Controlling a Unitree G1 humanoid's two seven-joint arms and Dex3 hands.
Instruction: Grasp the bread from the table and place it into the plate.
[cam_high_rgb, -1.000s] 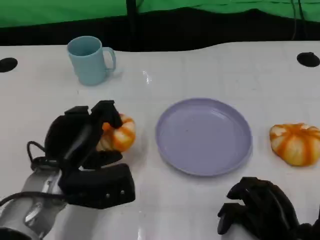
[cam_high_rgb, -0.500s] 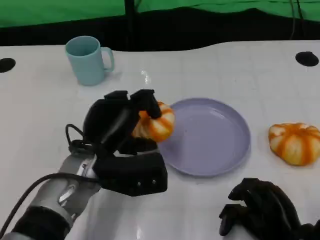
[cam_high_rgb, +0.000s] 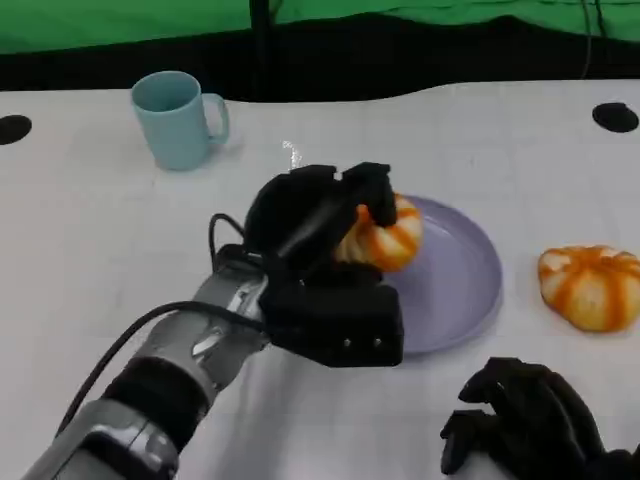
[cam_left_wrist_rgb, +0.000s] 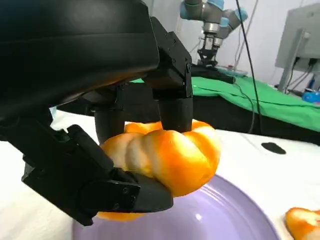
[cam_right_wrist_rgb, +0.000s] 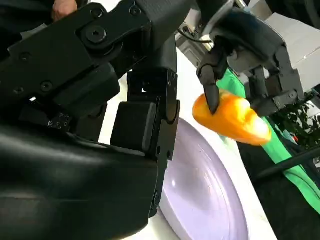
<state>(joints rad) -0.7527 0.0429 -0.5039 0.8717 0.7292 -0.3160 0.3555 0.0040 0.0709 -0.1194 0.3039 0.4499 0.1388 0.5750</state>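
My left hand (cam_high_rgb: 320, 225) grips an orange-and-white striped bread roll (cam_high_rgb: 385, 238) and holds it above the left part of the lilac plate (cam_high_rgb: 465, 270). The left wrist view shows the roll (cam_left_wrist_rgb: 167, 155) clamped between black fingers (cam_left_wrist_rgb: 172, 100) just over the plate (cam_left_wrist_rgb: 225, 220). In the right wrist view the roll (cam_right_wrist_rgb: 232, 117) hangs clear of the plate (cam_right_wrist_rgb: 200, 195). My right hand (cam_high_rgb: 530, 425) rests with fingers curled in, holding nothing, near the table's front edge at the right.
A second striped roll (cam_high_rgb: 592, 286) lies on the white table right of the plate. A light blue mug (cam_high_rgb: 178, 120) stands at the back left. Two black round holes (cam_high_rgb: 615, 117) mark the table's far corners.
My left hand has carried the roll to the right, from the table left of the plate to above the plate's left part. The right hand has stayed put.
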